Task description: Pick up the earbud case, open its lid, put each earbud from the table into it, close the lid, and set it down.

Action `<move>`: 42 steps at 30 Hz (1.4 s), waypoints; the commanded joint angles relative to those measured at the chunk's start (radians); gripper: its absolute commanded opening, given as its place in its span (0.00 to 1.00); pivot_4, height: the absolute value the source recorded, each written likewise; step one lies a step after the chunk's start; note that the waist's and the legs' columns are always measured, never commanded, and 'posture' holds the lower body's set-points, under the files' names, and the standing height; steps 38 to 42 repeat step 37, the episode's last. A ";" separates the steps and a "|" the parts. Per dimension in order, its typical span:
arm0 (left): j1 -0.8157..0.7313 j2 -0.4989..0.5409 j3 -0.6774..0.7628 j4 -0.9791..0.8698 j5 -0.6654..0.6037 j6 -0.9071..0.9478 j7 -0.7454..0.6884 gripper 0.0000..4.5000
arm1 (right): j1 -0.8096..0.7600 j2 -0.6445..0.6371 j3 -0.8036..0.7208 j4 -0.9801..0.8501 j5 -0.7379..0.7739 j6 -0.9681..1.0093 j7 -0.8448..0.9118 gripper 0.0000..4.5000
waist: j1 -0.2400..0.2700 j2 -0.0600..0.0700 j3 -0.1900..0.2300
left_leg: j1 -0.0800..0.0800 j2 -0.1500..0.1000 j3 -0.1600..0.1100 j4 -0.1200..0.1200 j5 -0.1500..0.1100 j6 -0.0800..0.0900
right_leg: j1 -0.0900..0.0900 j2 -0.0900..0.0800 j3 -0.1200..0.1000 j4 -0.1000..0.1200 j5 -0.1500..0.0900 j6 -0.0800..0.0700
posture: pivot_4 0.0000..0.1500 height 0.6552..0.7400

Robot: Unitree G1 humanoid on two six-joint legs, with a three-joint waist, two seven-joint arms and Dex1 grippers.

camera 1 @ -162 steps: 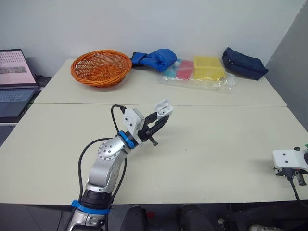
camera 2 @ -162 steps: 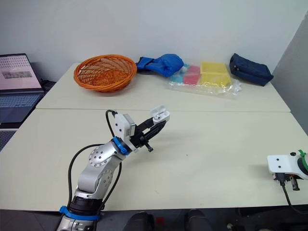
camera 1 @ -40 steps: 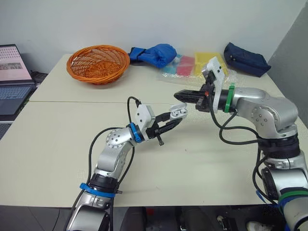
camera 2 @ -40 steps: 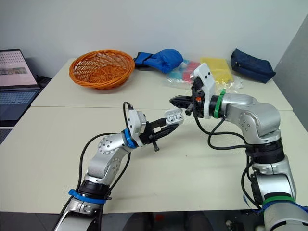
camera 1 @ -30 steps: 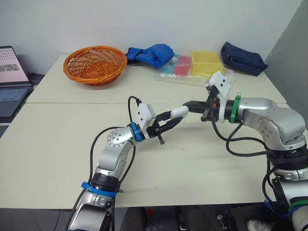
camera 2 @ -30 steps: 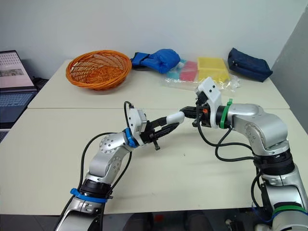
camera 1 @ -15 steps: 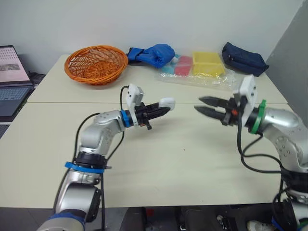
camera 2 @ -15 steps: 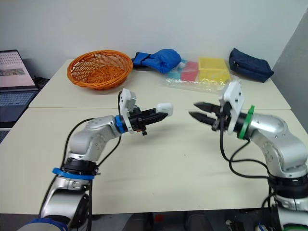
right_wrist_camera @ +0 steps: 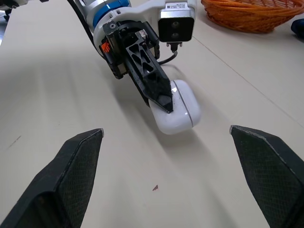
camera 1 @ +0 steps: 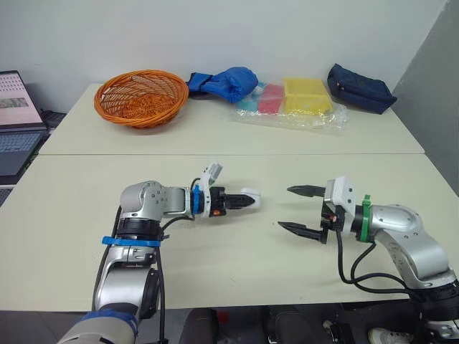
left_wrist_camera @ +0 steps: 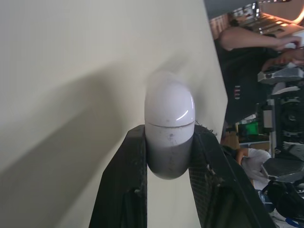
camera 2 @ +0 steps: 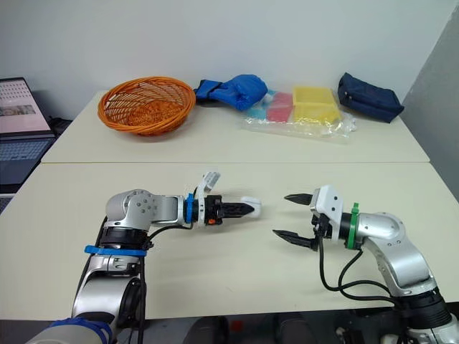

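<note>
A pale counter (camera 1: 237, 279) fills the near part of the scene. At its far side there are an orange basket (camera 1: 135, 97), a blue cloth (camera 1: 228, 79), a yellow packet (camera 1: 307, 97) and a dark pouch (camera 1: 358, 79), all well apart from the work.

The earbud case (camera 1: 249, 200) is in the left end effector (camera 1: 241, 203), low over the middle of the counter. The two black fingers are clamped on its lower half, and the lid is closed. The case does not touch the counter but hangs above it. The right end effector (camera 1: 285, 208) is near on the robot's right, its fingers wide apart and holding nothing.

In my judgement the risk is in the release. The shell is smooth and rounded and it is held lying down, so if the fingers open before it rests on the surface, it may drop, roll or slide. A finger could also drag it sideways while opening. The open right fingers are close enough to knock it.

The long axis of the case lies almost level, in line with the left fingers. The lid side points to the far side of the counter, across the left fingers.
</note>
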 commanded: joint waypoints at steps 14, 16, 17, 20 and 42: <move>0.119 0.180 0.095 -0.142 0.035 0.046 0.069 1.00 | -0.088 0.030 -0.015 0.152 -0.013 -0.035 -0.010 1.00 | -0.023 -0.001 -0.002 | 0.016 0.001 -0.004 -0.001 0.000 0.000 | 0.010 0.008 0.004 0.000 0.005 -0.013 | 1.00 1.00; 0.145 0.245 0.109 -0.169 0.041 0.042 0.057 1.00 | -0.092 0.027 -0.016 0.175 -0.017 -0.048 0.003 1.00 | -0.032 -0.001 -0.002 | 0.019 0.001 -0.008 -0.003 0.000 0.000 | 0.011 0.011 0.006 0.000 0.004 -0.017 | 1.00 1.00; 0.159 0.289 0.109 -0.177 0.051 0.008 0.039 1.00 | -0.093 0.023 -0.020 0.193 -0.019 -0.058 0.013 1.00 | -0.036 -0.001 -0.002 | 0.020 0.001 -0.010 -0.004 0.000 0.000 | 0.010 0.011 0.005 0.001 0.004 -0.017 | 1.00 1.00; 0.226 0.428 0.062 -0.222 0.137 -0.318 -0.118 1.00 | -0.103 -0.002 -0.042 0.244 -0.015 -0.084 0.050 1.00 | -0.042 -0.001 -0.002 | 0.020 0.001 -0.015 -0.006 0.000 0.000 | 0.010 0.012 0.004 0.002 0.003 -0.019 | 1.00 1.00; 0.435 0.423 0.006 -0.236 0.410 -1.275 -0.334 1.00 | -0.101 -0.071 -0.106 0.191 0.049 -0.037 0.127 1.00 | 0.009 -0.001 -0.001 | 0.008 0.000 -0.007 -0.015 -0.002 -0.005 | -0.002 0.008 0.005 -0.002 -0.004 -0.016 | 1.00 1.00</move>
